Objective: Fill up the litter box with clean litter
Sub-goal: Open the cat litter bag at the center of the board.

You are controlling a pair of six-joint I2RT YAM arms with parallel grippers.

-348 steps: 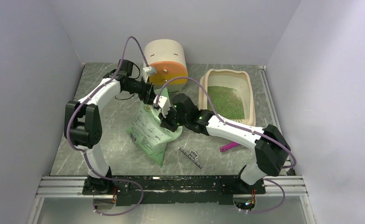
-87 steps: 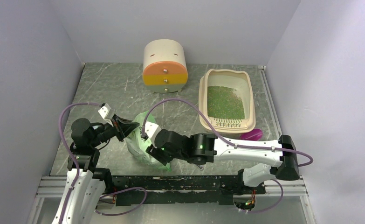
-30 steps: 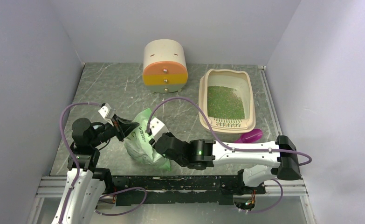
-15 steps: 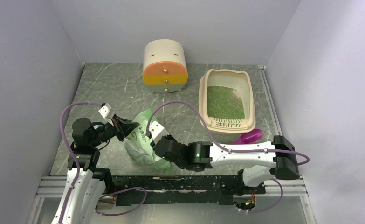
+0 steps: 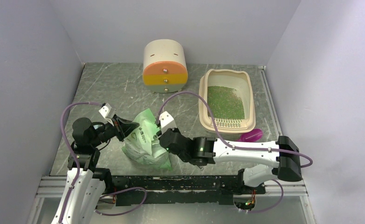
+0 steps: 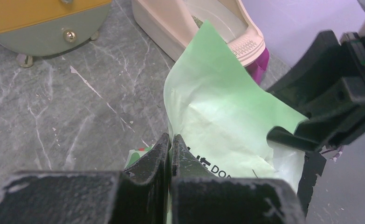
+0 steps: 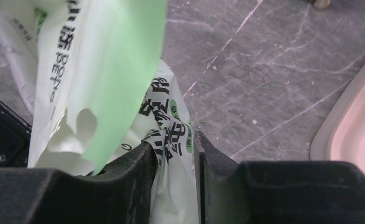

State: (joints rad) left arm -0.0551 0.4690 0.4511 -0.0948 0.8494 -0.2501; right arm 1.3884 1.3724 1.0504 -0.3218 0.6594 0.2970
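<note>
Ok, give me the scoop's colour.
The scoop is magenta, clearest in the top external view.

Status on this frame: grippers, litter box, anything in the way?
Left gripper shut on green bag; right gripper opening around it. Litter box holds litter. Nothing between bag and box; magenta scoop beside box.

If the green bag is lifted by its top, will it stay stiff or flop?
Probably floppy: the green bag is thin film, crumpled and folded where the left pincer pinches it. Its lower part bulges, so it likely hangs bottom-heavy.
</note>
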